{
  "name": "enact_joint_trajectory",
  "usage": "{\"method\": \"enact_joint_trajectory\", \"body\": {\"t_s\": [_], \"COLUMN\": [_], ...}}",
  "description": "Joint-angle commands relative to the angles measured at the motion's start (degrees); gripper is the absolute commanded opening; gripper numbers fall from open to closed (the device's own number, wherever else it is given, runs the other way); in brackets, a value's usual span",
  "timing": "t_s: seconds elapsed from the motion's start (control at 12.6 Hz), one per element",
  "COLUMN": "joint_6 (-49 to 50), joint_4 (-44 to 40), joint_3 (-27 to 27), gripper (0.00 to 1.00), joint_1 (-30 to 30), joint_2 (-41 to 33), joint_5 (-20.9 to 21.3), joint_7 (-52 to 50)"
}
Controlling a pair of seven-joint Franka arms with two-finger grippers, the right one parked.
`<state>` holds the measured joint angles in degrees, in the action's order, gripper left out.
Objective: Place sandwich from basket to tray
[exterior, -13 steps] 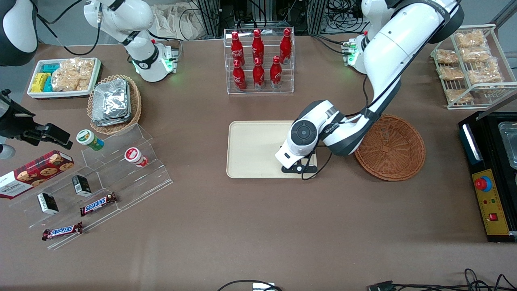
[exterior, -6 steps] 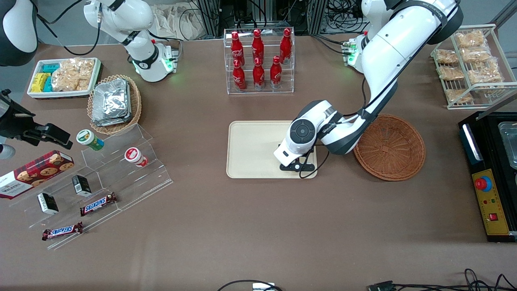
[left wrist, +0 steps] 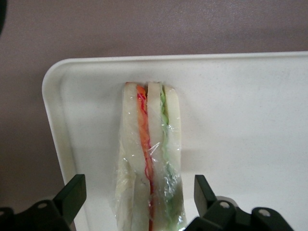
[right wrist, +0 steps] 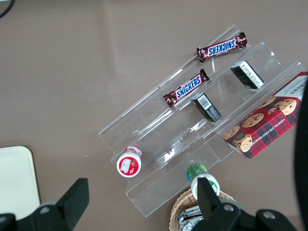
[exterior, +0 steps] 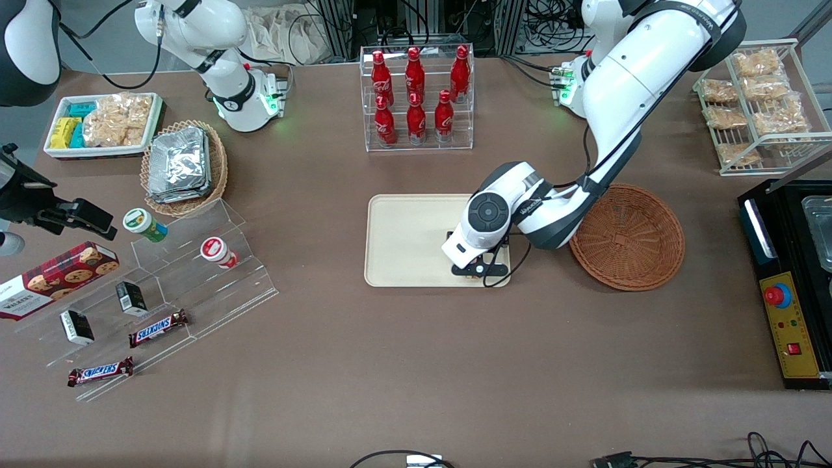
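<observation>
The sandwich [left wrist: 151,159], a clear-wrapped wedge of white bread with pink-red and green filling, sits between the fingers of my left arm's hand [left wrist: 139,192]. The fingers are spread wide, with a gap showing on each side of the wrap, so I read the hand as open and no longer gripping. The wedge rests on the flat cream-beige plastic tray [left wrist: 240,120], near one rounded corner, filling edges turned up toward the wrist camera. From the front, the hand [exterior: 478,266] hangs low over the tray's end nearest the round reddish-brown wicker basket [exterior: 627,237], which looks empty on the brown worktop [exterior: 416,364]. What's left, I judge, is the retreat. I'd lift straight up, fingers kept wide, because a sideways drift could snag the wrap and tip the wedge toward the rim.
</observation>
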<state>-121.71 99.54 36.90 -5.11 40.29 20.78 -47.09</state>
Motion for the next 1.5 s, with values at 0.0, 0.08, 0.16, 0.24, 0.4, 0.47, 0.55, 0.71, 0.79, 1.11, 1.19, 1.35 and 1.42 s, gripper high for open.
{"method": "enact_joint_trajectory", "body": {"t_s": [0.0,0.08,0.16,0.24,0.4,0.47,0.55,0.71,0.79,1.11,1.19,1.35,1.42], "joint_6": [0.24,1.29,3.65,7.32,16.89,20.86,23.94,28.26,29.76,35.30,35.83,36.45,36.37], "joint_4": [0.22,-0.56,-2.22,-4.33,-10.03,-12.76,-14.70,-14.55,-13.07,-10.24,-9.80,-7.88,-7.00], "joint_3": [0.11,0.11,0.11,0.19,0.46,0.54,0.63,0.46,0.37,-7.06,-10.84,-18.14,-21.39], "gripper": [1.00,1.00,1.00,1.00,1.00,1.00,1.00,1.00,1.00,1.00,1.00,1.00,1.00], "joint_1": [0.27,0.36,0.36,0.36,0.62,0.71,0.71,1.59,2.46,3.53,2.92,1.08,0.37], "joint_2": [-0.91,-1.44,-2.40,-3.37,-5.21,-6.53,-7.85,-13.72,-17.14,-27.70,-29.90,-33.68,-35.53], "joint_5": [0.84,0.58,0.14,-0.13,-0.56,-1.61,-2.41,-5.56,-6.88,-12.93,-14.96,-15.51,-15.68], "joint_7": [-0.81,-0.89,-0.72,-0.55,0.16,0.68,1.64,3.93,5.07,15.33,18.58,24.22,25.63]}}
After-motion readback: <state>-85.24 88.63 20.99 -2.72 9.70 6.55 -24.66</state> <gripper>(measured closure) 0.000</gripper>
